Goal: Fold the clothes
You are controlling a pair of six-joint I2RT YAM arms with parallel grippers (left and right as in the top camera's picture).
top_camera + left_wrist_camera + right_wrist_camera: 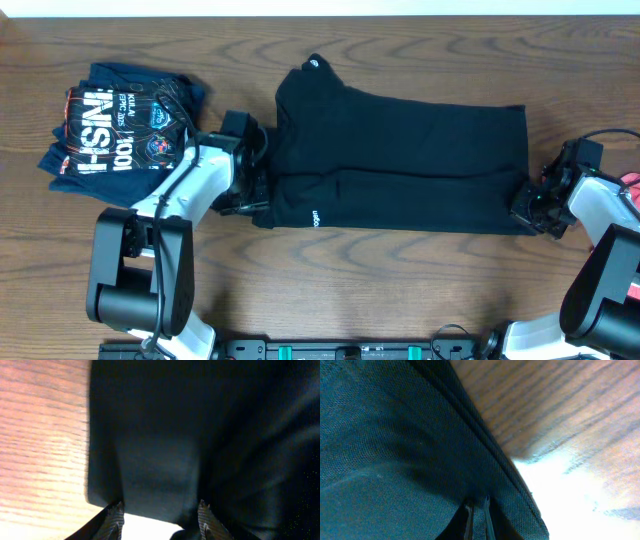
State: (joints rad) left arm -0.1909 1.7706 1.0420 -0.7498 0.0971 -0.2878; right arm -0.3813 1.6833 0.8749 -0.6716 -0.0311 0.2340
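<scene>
A black garment (400, 160) lies stretched between left gripper (256, 178) and right gripper (528, 205).

Even light overhead, soft left wrist view.
Overhead is sharp; the left wrist view is blurred, the black garment (400, 150) loses detail there, and glare whitens the table (570, 485) at the right wrist view's lower right.

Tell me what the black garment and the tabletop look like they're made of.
The black garment: likely a fine synthetic or blended knit, matte; the right wrist view shows a tiny, even mesh-like weave and soft folds. The exact fibre is unclear. The tabletop: wood or wood-look laminate, dark brown with flowing grain and a slight sheen, given the bright glare patches in the wrist views.
</scene>
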